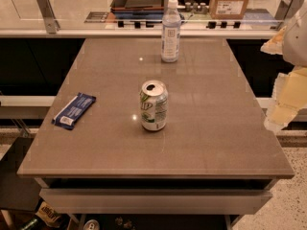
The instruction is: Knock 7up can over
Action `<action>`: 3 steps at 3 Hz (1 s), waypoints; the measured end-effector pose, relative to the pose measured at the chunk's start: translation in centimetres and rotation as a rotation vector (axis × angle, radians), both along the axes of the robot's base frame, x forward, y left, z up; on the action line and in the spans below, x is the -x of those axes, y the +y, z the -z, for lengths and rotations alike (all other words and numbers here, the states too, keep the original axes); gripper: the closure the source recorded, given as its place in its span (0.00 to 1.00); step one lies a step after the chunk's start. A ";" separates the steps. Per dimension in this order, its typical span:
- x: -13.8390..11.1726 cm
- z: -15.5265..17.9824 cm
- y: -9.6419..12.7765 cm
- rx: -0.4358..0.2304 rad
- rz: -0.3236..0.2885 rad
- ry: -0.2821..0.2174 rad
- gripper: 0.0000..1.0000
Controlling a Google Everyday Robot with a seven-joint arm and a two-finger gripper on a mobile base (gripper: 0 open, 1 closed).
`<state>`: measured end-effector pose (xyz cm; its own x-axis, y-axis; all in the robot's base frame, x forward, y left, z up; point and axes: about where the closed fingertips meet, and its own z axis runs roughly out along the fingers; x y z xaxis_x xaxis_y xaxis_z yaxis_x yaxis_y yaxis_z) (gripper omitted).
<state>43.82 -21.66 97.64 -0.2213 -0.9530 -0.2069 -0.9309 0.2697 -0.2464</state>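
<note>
The 7up can (154, 105) is showing glossy printed metal with a bare silvery top; the table (206, 138) is looking smooth and faintly glossy, catching light spots; the far bottle (171, 30) is showing clear plastic; the left wrapper (74, 110) is looking slick; the gripper (286, 92), at the right edge, is looking pale and matt.

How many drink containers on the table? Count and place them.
2: the 7up can upright at table centre; clear bottle near its far edge. The claw hangs off its right side. None seems hidden.
</note>
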 end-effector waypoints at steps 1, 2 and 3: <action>0.0 0.0 0.0 0.000 0.000 0.000 0.00; 0.1 0.1 -0.6 -0.039 0.037 -0.021 0.00; 0.5 -2.2 -2.0 -0.184 0.171 -0.035 0.00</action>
<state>43.27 -23.64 99.80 -0.3658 -0.8478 -0.3839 -0.8594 0.4660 -0.2102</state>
